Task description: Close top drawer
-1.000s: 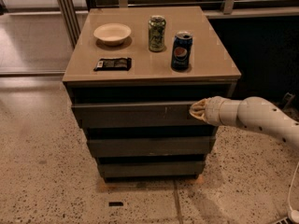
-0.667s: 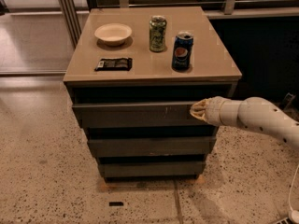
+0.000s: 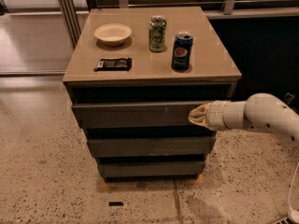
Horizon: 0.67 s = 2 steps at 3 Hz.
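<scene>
Find the top drawer (image 3: 135, 115) just under the cabinet top (image 3: 210, 71), standing proud of the frame below a dark gap along its upper edge; judge it partly open, not yet home. Note the gripper (image 3: 197, 115) at the right end of that front, tan tips drawn together on nothing, touching or all but touching the panel just right of the pale scratches.

Push straight back, square to the face and level. Keep the closed tips on the flat of the panel, away from its upper edge, to avoid slipping into the gap. Expect some skew from pressing so far right of centre: go slowly and steadily, or shift toward the middle on seeing lag at the left end. Stop on reaching flush under the top.

Mind the overhanging lip directly above the gripper and the middle drawer (image 3: 149, 146) just below. Count on bare floor (image 3: 42, 171) to the right and in front as room for the arm (image 3: 264, 115). Leave alone the bowl (image 3: 112, 33), green can (image 3: 157, 33), blue can (image 3: 181, 51) and dark packet (image 3: 113, 64), all up on the top and apart from the push line
</scene>
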### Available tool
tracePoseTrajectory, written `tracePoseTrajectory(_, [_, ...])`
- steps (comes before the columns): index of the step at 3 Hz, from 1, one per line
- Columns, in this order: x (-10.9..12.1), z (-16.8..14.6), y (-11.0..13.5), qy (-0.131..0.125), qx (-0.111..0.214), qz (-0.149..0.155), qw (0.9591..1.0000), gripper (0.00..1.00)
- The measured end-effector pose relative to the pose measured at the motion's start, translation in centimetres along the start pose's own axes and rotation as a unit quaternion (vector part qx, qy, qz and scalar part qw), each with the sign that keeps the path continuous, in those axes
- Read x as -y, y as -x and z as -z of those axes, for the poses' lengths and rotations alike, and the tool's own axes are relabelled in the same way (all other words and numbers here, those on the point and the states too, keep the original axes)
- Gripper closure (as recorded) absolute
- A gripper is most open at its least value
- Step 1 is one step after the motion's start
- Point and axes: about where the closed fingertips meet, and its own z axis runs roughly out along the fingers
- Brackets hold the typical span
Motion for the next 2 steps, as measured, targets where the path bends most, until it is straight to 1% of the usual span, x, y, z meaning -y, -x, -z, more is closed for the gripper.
tracePoseTrajectory(1, [-3.6,2.2,1.4,0.073,0.013,-0.018,0.9971,1.0])
tracePoseTrajectory(2, [-5.3,5.2,2.9,0.14,0.004,-0.029,0.9897,1.0])
